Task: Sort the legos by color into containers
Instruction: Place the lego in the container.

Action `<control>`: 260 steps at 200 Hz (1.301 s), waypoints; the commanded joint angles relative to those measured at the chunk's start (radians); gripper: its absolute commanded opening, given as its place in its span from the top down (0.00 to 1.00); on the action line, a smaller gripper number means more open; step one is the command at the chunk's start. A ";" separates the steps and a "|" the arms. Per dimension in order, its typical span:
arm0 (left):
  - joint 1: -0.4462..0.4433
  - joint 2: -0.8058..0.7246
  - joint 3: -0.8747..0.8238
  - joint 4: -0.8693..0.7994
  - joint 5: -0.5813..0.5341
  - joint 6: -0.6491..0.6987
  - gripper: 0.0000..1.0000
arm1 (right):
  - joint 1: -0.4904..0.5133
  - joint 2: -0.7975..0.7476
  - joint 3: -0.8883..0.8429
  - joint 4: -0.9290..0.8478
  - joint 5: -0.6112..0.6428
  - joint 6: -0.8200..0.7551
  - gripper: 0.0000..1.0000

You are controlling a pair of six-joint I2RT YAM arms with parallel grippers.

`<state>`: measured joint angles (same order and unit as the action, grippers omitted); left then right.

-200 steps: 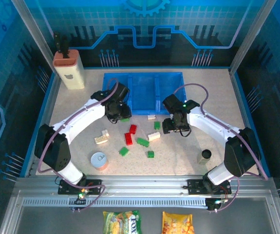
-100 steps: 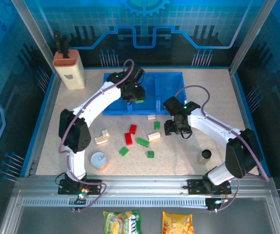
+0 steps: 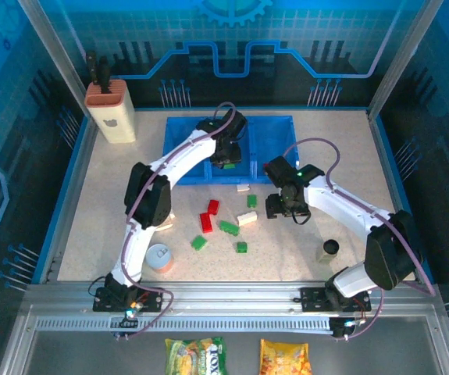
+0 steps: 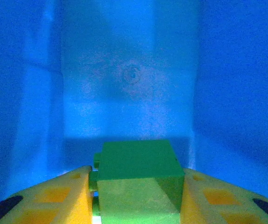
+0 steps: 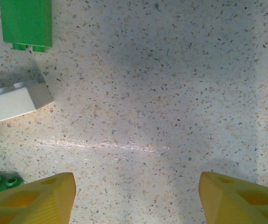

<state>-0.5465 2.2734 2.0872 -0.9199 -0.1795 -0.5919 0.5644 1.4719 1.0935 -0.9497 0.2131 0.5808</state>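
Since a second ago the left gripper (image 3: 226, 153) has travelled from the table (image 5: 171, 93) to above the tray's (image 3: 275, 152) middle compartment, clamped on a green lego (image 4: 136, 170). The right gripper (image 5: 136, 198) (fingers spread) has barely shifted, over bare table beside a cream lego (image 5: 12, 102). A green lego (image 3: 207, 223) lies loose there. The packets' (image 3: 197, 355) print is only partly readable.
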 commanded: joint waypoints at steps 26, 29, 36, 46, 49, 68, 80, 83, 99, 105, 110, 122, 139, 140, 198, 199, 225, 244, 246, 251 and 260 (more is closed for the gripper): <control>-0.006 0.132 0.153 -0.049 -0.036 0.029 0.57 | 0.015 -0.024 -0.017 -0.023 0.015 0.019 0.29; -0.006 0.140 0.160 -0.052 -0.037 0.028 0.57 | 0.015 -0.024 -0.017 -0.024 0.014 0.019 0.29; -0.006 0.156 0.174 -0.063 -0.039 0.027 0.56 | 0.015 -0.024 -0.016 -0.023 0.014 0.019 0.29; -0.006 0.170 0.177 -0.065 -0.038 0.026 0.56 | 0.016 -0.024 -0.017 -0.022 0.014 0.019 0.29; -0.006 0.174 0.177 -0.064 -0.038 0.026 0.56 | 0.015 -0.023 -0.018 -0.021 0.013 0.019 0.29; -0.005 0.190 0.177 -0.069 -0.038 0.027 0.55 | 0.015 -0.023 -0.015 -0.023 0.011 0.017 0.29; -0.005 0.193 0.174 -0.070 -0.036 0.031 0.53 | 0.015 -0.024 -0.012 -0.026 0.013 0.017 0.29; -0.006 0.193 0.173 -0.069 -0.037 0.031 0.52 | 0.015 -0.024 -0.011 -0.026 0.012 0.016 0.29; -0.006 0.189 0.173 -0.069 -0.032 0.032 0.50 | 0.015 -0.023 -0.007 -0.029 0.014 0.016 0.29; -0.006 0.187 0.174 -0.067 -0.028 0.032 0.50 | 0.015 -0.022 -0.006 -0.031 0.015 0.015 0.29; -0.006 0.186 0.175 -0.066 -0.024 0.033 0.49 | 0.015 -0.022 -0.005 -0.031 0.014 0.014 0.29; -0.005 0.182 0.183 -0.068 -0.020 0.033 0.48 | 0.015 -0.022 -0.001 -0.032 0.015 0.014 0.29; -0.005 0.176 0.194 -0.072 -0.016 0.035 0.47 | 0.015 -0.020 0.006 -0.036 0.017 0.015 0.29; -0.004 0.174 0.194 -0.073 -0.015 0.035 0.47 | 0.015 -0.020 0.005 -0.036 0.017 0.015 0.29; -0.006 0.107 0.194 -0.089 -0.011 0.049 0.47 | 0.026 -0.017 0.031 -0.049 0.022 0.018 0.29; -0.006 0.106 0.194 -0.089 -0.011 0.049 0.47 | 0.025 -0.017 0.031 -0.049 0.023 0.019 0.29; -0.005 0.051 0.191 -0.099 -0.010 0.068 0.47 | 0.039 -0.014 0.042 -0.050 0.023 0.026 0.29; -0.004 0.007 0.178 -0.110 -0.014 0.085 0.47 | 0.053 0.000 0.053 -0.049 0.023 0.033 0.29; -0.004 0.001 0.175 -0.110 -0.013 0.087 0.47 | 0.056 0.002 0.056 -0.049 0.025 0.034 0.29; -0.005 -0.013 0.167 -0.111 -0.014 0.091 0.47 | 0.060 0.007 0.060 -0.048 0.025 0.036 0.29; -0.004 -0.040 0.150 -0.110 -0.018 0.099 0.47 | 0.069 0.016 0.067 -0.046 0.025 0.040 0.29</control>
<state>-0.5465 2.3569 2.2536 -0.9958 -0.1944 -0.5377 0.6033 1.4719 1.1191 -0.9745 0.2283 0.5911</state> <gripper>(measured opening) 0.527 0.709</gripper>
